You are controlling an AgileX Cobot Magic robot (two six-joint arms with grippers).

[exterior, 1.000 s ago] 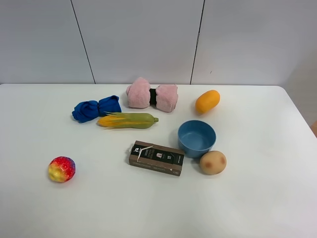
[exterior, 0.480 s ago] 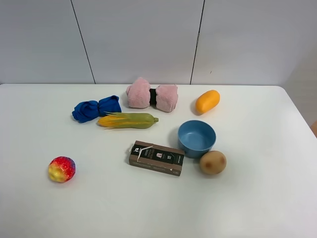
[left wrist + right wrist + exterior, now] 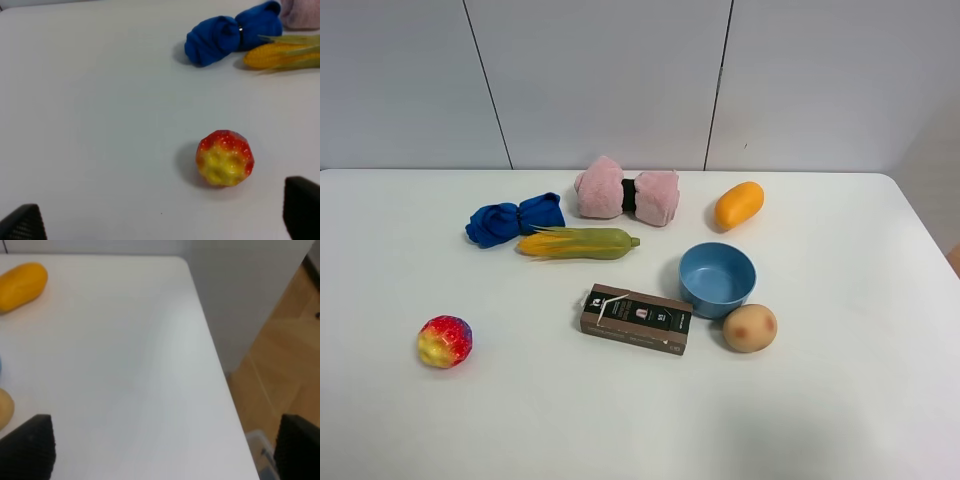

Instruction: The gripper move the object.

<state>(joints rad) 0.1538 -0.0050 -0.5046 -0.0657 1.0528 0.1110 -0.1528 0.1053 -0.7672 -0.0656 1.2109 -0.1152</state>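
Observation:
The toy corn cob [image 3: 578, 243] lies on the white table [image 3: 470, 420] left of centre, yellow kernel end to the left, green husk end to the right. Its yellow end also shows in the left wrist view [image 3: 285, 54], beside the blue cloth [image 3: 230, 34]. My left gripper [image 3: 162, 220] is open and empty, well short of the corn, with a red-yellow toy fruit [image 3: 225, 158] between its fingertips [image 3: 302, 210] and the corn. My right gripper [image 3: 162, 447] is open and empty over the table's right side. Neither arm shows in the exterior high view.
A blue rolled cloth [image 3: 513, 219] and a pink rolled cloth [image 3: 626, 192] lie behind the corn. A brown box [image 3: 636, 319], blue bowl [image 3: 717, 278], tan potato [image 3: 750, 328] and orange mango [image 3: 738, 204] lie to its right. The table's right edge [image 3: 210, 335] drops to the floor.

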